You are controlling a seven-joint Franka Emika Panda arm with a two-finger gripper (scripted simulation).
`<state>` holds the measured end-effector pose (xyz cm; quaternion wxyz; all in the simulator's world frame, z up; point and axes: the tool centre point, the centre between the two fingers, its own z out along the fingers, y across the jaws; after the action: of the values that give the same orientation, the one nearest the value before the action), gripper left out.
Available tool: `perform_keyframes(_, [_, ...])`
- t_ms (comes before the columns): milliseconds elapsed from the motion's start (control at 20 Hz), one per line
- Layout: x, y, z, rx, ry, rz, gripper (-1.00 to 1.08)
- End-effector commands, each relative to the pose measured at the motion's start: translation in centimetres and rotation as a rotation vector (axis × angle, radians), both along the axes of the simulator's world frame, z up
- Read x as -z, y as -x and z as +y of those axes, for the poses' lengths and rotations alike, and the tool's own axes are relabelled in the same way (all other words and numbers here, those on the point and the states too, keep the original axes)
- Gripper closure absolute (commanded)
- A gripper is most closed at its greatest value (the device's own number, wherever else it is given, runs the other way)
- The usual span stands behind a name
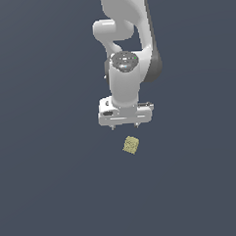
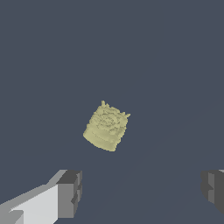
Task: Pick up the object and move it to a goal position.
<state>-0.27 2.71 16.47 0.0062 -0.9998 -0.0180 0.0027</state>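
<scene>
Item: one small yellowish block (image 1: 131,145), rough-surfaced, lying turned at an angle on the plain dark counter (image 1: 50,182). Bare surface on every side of it. Claw (image 1: 125,127): spread wide, holding nothing, poised apart from the block; in the wrist view both fingertips (image 2: 70,194) stand well clear of its edges.

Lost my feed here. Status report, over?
Gripper open, empty, above the surface. Yellowish block lying free, not between the fingers. Nothing in the way.
</scene>
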Motion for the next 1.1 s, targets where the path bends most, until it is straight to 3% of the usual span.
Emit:
perform_keyframes(0, [0.0, 0.0, 0.0, 0.000, 0.000, 0.000, -0.92])
perform_keyframes(450, [-1.0, -1.2, -1.3, -0.014, 0.032, -0.034, -0.92])
perform_keyframes(1050, [0.3, -1.4, -0.6, 0.053, 0.026, -0.030, -0.92])
